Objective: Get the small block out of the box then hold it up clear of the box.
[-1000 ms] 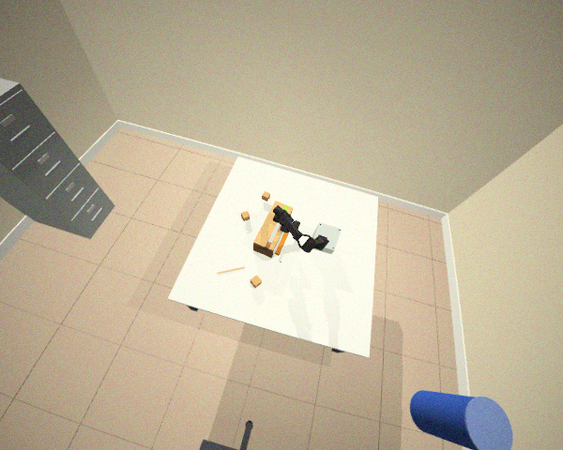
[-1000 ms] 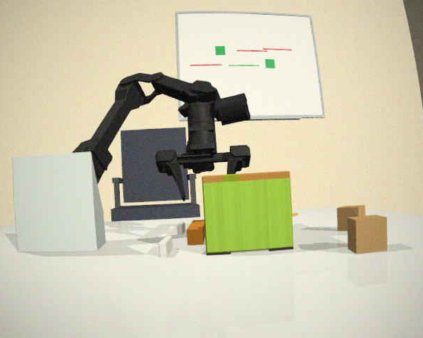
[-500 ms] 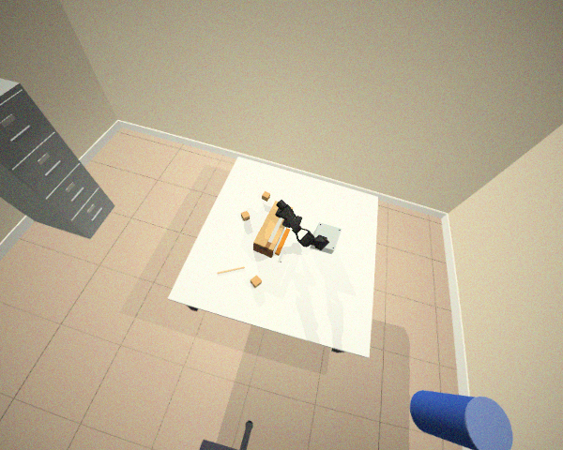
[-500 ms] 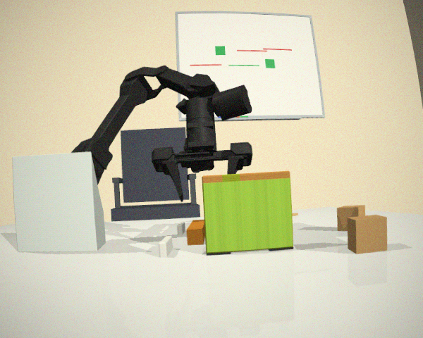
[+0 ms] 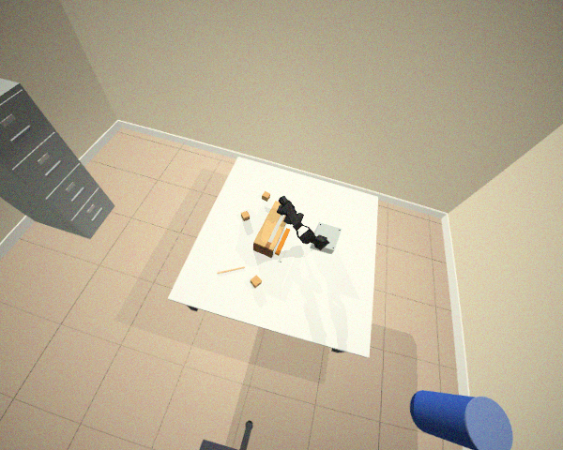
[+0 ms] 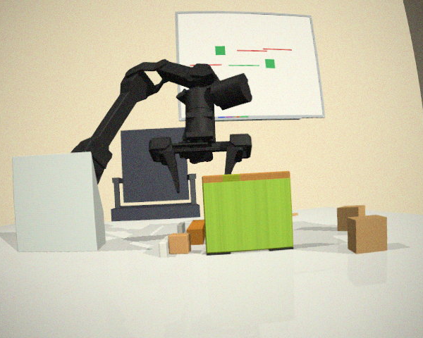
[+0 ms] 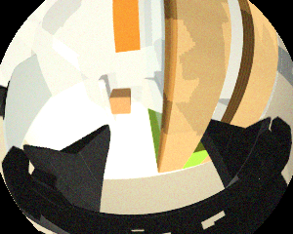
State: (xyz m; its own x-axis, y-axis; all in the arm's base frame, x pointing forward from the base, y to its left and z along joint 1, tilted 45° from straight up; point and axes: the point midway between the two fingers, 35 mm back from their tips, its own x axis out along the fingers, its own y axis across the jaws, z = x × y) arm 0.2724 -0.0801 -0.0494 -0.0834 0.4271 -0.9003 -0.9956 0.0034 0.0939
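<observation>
A small orange-brown block (image 6: pixel 178 243) (image 7: pixel 120 101) rests on the table outside the wooden box (image 5: pixel 266 230) (image 6: pixel 248 214) (image 7: pixel 197 54), near its green end on the clear-fronted side. The box stands upright. My gripper (image 6: pixel 203 182) (image 7: pixel 153 124) is open and empty, pointing down, above the level of the block. In the exterior view one finger hangs left of the box and the other fingertip is hidden behind the box's top. In the wrist view the block lies ahead, nearer the left finger, and the box reaches toward the right finger. The arm hides the block in the top view.
An orange bar (image 5: pixel 282 241) (image 6: pixel 196 232) (image 7: pixel 126 24) lies along the box's clear front. A small white piece (image 6: pixel 163 247) stands beside the block. A pale box (image 5: pixel 328 232) (image 6: pixel 55 203) is by the arm's base. Larger wooden cubes (image 5: pixel 245 215) (image 6: pixel 367 234) and a thin stick (image 5: pixel 231 270) lie elsewhere.
</observation>
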